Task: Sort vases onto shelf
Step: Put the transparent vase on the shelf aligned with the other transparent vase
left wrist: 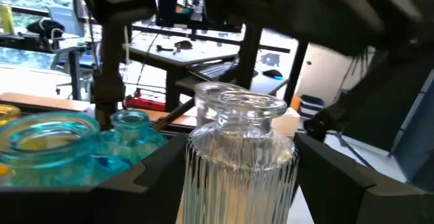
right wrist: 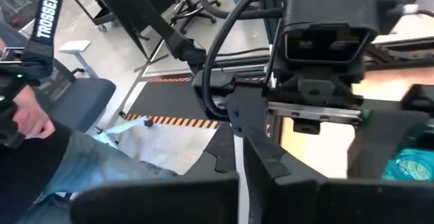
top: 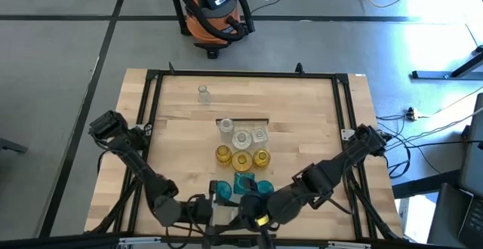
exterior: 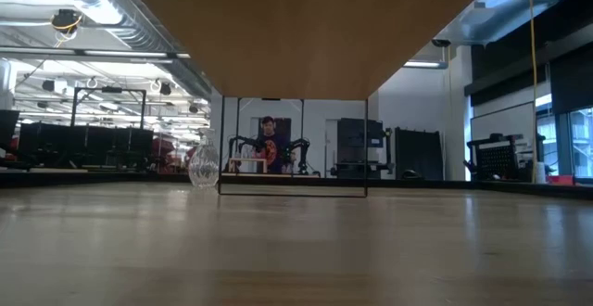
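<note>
ribbed clear vase [left wrist: 239, 163] clamped between left gripper [left wrist: 258, 183] fingers, near teal vases [left wrist: 74, 142].

The table [top: 181, 139] is pale slatted wood with a matt, faintly grained face, framed by thin matt black metal bars [top: 241, 75]. In the left wrist view, at the centre of the frame, a clear glass vase [left wrist: 239, 163] shows vertical ribbing and a glossy smooth rim between the matt black plastic fingers [left wrist: 152, 180] of the left tool [left wrist: 237, 190]. At the lower left of that frame, teal-blue glass vases [left wrist: 54, 142] look glossy and translucent. In the high view, amber glass vases [top: 241, 159] shine near the middle. The right tool [right wrist: 241, 183] is matt black plastic. The floor [top: 68, 60] is smooth grey concrete.
</note>
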Controlling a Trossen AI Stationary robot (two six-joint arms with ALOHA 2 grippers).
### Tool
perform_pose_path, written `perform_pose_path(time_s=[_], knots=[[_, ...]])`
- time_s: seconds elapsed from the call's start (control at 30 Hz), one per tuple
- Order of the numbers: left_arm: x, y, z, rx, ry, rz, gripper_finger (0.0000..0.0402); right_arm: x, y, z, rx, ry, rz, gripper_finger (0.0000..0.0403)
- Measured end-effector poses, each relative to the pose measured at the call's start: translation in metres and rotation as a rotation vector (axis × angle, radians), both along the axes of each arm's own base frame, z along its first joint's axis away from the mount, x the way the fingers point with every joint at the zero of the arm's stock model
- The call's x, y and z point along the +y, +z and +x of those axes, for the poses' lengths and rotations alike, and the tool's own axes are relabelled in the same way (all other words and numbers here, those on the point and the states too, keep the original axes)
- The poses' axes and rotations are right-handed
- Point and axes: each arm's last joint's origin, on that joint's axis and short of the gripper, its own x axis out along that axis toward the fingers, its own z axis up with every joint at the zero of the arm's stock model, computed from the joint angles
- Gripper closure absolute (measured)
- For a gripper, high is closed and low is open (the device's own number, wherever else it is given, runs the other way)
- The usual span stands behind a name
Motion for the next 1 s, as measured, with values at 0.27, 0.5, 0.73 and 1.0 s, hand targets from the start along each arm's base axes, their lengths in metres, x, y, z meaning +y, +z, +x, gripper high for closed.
perform_pose_path(time_s=[0.27,0.5,0.73,1.0], knots=[[-0.012,-0.002,-0.011,0.001,0.016,-0.001,0.0169,-0.009,0.018,-0.01,-0.058,-0.046,-0.018,0.0403],[-0.022,-0.02,-0.006,-0.036,0.079,-0.026,0.0169,-0.011,0.02,-0.012,-0.063,-0.05,-0.031,0.0403],[-0.018,-0.022,-0.001,-0.042,0.128,-0.004,0.0169,-0.009,0.021,-0.015,-0.058,-0.049,-0.015,0.0403],[-0.006,-0.022,0.015,-0.05,0.044,-0.02,0.0158,-0.009,0.021,-0.015,-0.051,-0.052,-0.004,0.0403]])
